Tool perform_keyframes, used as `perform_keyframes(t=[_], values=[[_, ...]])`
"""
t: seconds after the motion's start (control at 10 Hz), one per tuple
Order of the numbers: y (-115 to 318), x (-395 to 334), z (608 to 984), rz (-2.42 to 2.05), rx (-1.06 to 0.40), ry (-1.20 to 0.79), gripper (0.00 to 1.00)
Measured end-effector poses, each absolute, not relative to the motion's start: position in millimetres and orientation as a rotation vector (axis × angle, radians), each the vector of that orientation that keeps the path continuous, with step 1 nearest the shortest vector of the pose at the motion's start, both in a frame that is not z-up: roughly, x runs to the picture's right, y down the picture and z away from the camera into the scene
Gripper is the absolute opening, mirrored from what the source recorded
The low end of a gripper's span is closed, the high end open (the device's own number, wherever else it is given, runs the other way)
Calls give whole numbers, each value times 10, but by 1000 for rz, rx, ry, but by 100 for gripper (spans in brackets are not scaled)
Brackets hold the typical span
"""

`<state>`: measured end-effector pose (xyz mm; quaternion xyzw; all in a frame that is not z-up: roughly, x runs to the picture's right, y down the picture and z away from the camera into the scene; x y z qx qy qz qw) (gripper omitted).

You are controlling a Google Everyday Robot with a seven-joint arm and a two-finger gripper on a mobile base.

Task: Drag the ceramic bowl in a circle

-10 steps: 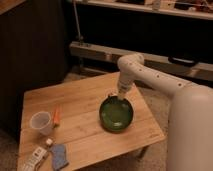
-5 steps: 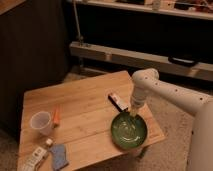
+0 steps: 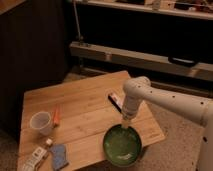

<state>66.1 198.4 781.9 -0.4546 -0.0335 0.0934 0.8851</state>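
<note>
The ceramic bowl [image 3: 122,146], round, glossy dark green with a lighter green inside, sits on the wooden table [image 3: 85,100] at its front right edge. My gripper [image 3: 125,125] points down from the white arm [image 3: 165,100] and meets the bowl's far rim. The fingertips show below the arm's wrist. The bowl stands upright, and its near rim lies at or slightly past the table's front edge.
A small white cup [image 3: 41,122] stands at the table's left, with an orange stick [image 3: 56,116] beside it. A blue cloth [image 3: 59,156] and a white packet [image 3: 34,159] lie at the front left corner. A dark bar [image 3: 115,101] lies behind my gripper. Dark shelving stands behind the table.
The bowl has slid from the table's middle right toward the front edge, lately a little to the left. My gripper moved with it at its rim.
</note>
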Motion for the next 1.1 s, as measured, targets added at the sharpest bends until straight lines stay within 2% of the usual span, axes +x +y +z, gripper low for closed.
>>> perform_keyframes(t=[0.3, 0.7, 1.1], values=[[2061, -277, 7862, 37, -978, -120, 0], [2094, -1005, 7930, -106, -996, -174, 0], [1553, -1222, 8078, -74, -916, -248, 0]])
